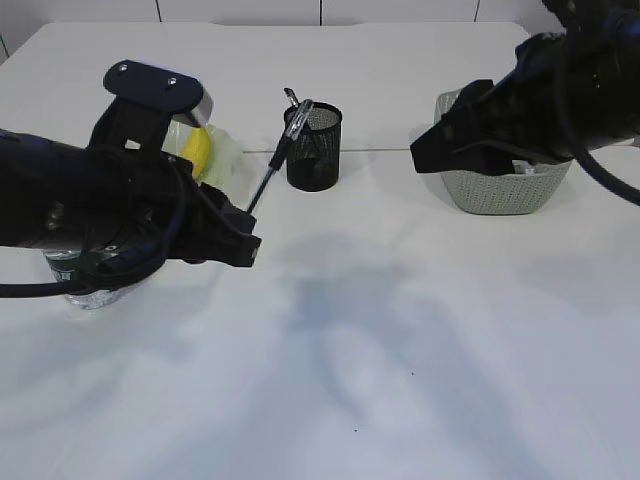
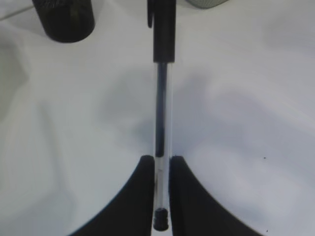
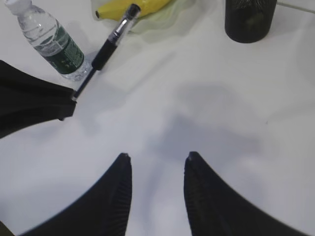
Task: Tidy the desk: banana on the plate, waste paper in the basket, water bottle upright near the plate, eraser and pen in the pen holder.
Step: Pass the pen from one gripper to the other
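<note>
left hand (image 2: pixel 161 169) clamped; right hand (image 3: pixel 156 162) spread

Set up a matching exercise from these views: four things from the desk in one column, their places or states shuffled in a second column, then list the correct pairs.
Column one:
1. pen
2. banana
3. water bottle
4. right gripper

Column two:
A. upright on the table
B. open, holding nothing
C. clamped in the left gripper
D. lying on the plate

Correct pairs: 1-C, 2-D, 3-A, 4-B
</note>
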